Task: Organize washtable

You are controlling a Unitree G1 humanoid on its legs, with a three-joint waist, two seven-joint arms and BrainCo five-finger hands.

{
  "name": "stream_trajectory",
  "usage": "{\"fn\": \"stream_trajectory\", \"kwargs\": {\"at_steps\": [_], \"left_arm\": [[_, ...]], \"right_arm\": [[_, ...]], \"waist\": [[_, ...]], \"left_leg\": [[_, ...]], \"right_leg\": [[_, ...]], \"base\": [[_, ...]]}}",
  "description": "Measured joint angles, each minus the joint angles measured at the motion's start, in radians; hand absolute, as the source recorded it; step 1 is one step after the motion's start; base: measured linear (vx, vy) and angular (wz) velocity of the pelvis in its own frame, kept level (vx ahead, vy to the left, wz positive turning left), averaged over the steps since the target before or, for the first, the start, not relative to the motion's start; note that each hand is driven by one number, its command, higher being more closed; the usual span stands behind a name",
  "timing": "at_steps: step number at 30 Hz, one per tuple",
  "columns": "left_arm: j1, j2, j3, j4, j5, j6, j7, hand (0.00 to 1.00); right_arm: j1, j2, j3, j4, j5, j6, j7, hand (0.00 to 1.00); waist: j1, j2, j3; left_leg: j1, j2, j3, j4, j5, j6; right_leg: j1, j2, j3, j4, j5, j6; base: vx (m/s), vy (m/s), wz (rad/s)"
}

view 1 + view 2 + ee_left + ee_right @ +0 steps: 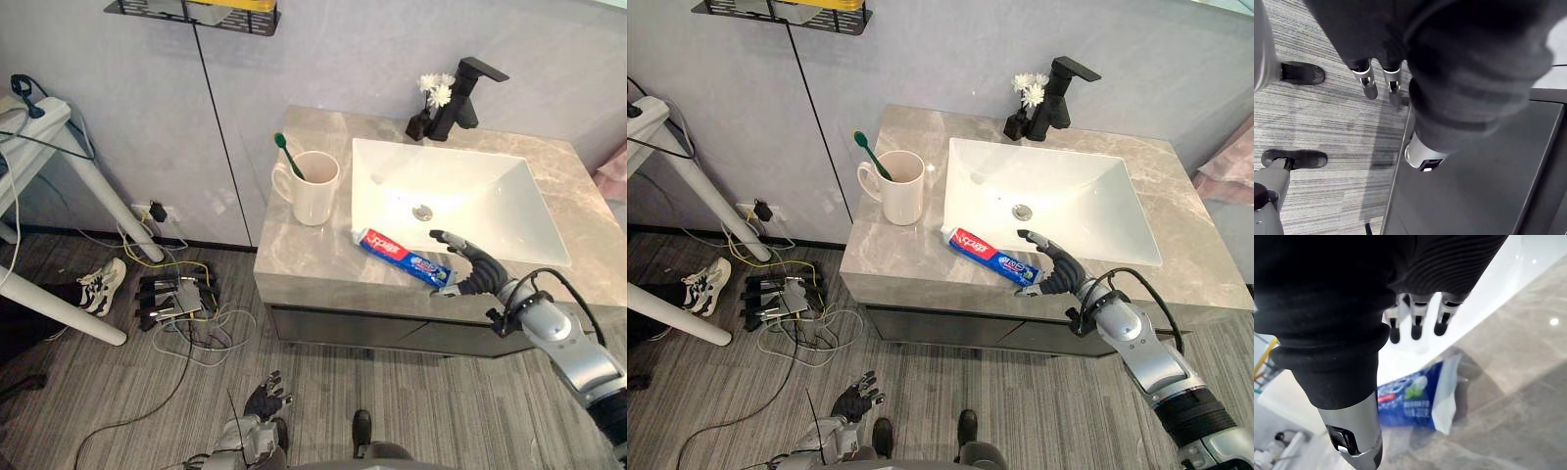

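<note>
A blue and red toothpaste tube (404, 257) lies flat on the grey stone counter (294, 257), along the front rim of the white sink (460, 201). My right hand (468, 264) hovers over the tube's crimped end (1447, 401), fingers (1417, 325) spread and relaxed, holding nothing. A cream mug (312, 188) stands upright on the counter's left part with a green toothbrush (289, 155) leaning in it. My left hand (266, 397) hangs low by the floor in front of the cabinet, fingers spread.
A black tap (466, 93) and a small dark vase of white flowers (429, 103) stand behind the sink. A black wire shelf (196, 14) hangs on the wall. Cables and a power strip (171, 296) lie on the floor at left, beside a person's shoe (102, 284).
</note>
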Motion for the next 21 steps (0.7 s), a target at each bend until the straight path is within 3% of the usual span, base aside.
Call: {"fn": "stream_trajectory", "kwargs": {"at_steps": [6, 13, 21], "left_arm": [[-0.001, -0.001, 0.000, 0.002, 0.000, -0.004, 0.000, 0.00], [-0.009, -0.011, -0.002, 0.030, 0.000, -0.009, 0.000, 0.00], [-0.009, -0.011, -0.004, 0.031, 0.000, -0.014, 0.000, 0.00]], "right_arm": [[-0.030, 0.033, 0.000, 0.000, 0.041, 0.000, -0.019, 0.00], [-0.050, 0.066, 0.000, 0.002, 0.042, 0.000, -0.022, 0.00], [-0.050, 0.077, 0.000, 0.003, 0.040, 0.001, -0.021, 0.00]], "waist": [[0.002, 0.001, -0.001], [0.000, 0.020, -0.010], [0.000, 0.023, -0.009]], "left_leg": [[0.000, 0.006, -0.003, -0.001, 0.000, 0.000], [0.000, 0.032, -0.004, 0.000, -0.004, -0.005], [-0.006, 0.036, -0.021, 0.001, -0.006, -0.002]], "right_leg": [[0.001, 0.007, -0.001, -0.002, 0.016, 0.003], [-0.002, 0.034, -0.001, -0.009, 0.099, -0.008], [-0.004, 0.042, -0.001, -0.011, 0.109, -0.020]], "base": [[0.00, 0.000, 0.00], [-0.03, 0.010, -0.03], [-0.02, 0.006, 0.00]]}}
